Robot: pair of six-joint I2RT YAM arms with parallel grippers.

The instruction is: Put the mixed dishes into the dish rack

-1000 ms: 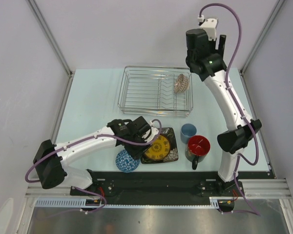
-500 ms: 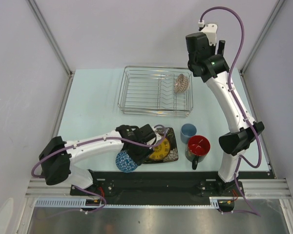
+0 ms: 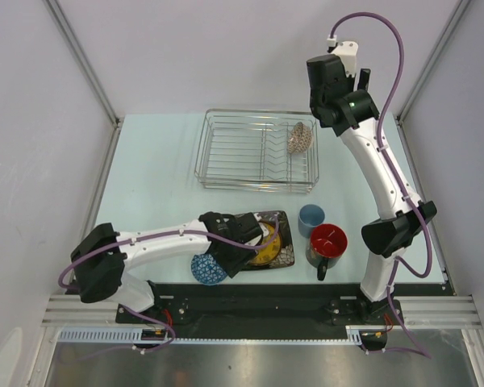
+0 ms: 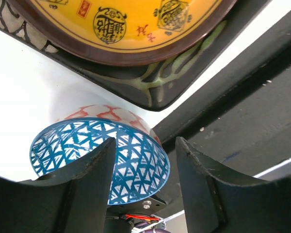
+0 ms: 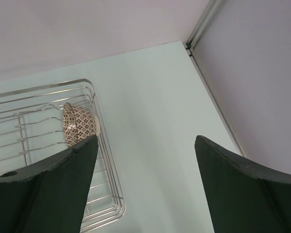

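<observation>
The blue patterned bowl [image 3: 206, 270] sits at the table's near edge, beside the dark square plate [image 3: 281, 246] with a yellow centre. My left gripper [image 3: 227, 260] is open low over the bowl. In the left wrist view one finger [image 4: 87, 194] covers the bowl's inside [image 4: 136, 160], the other stands outside its rim; the plate [image 4: 150, 92] lies just beyond. The light-blue cup [image 3: 310, 218] and the dark mug [image 3: 327, 243] stand right of the plate. The pinkish patterned bowl [image 3: 299, 137] leans on edge in the dish rack [image 3: 226, 153]. My right gripper [image 3: 356, 79] hangs open high above the rack's right end, empty.
The black base rail [image 3: 306, 294] runs right along the blue bowl's near side. Grey walls and metal posts [image 3: 89, 72] close in the table at back and sides. In the right wrist view the rack's corner [image 5: 104, 194] and the leaning bowl [image 5: 80, 124] lie below left.
My left gripper has moved down onto the blue bowl's rim, its jaws a little wider. The right arm has lowered slightly and then held still.
</observation>
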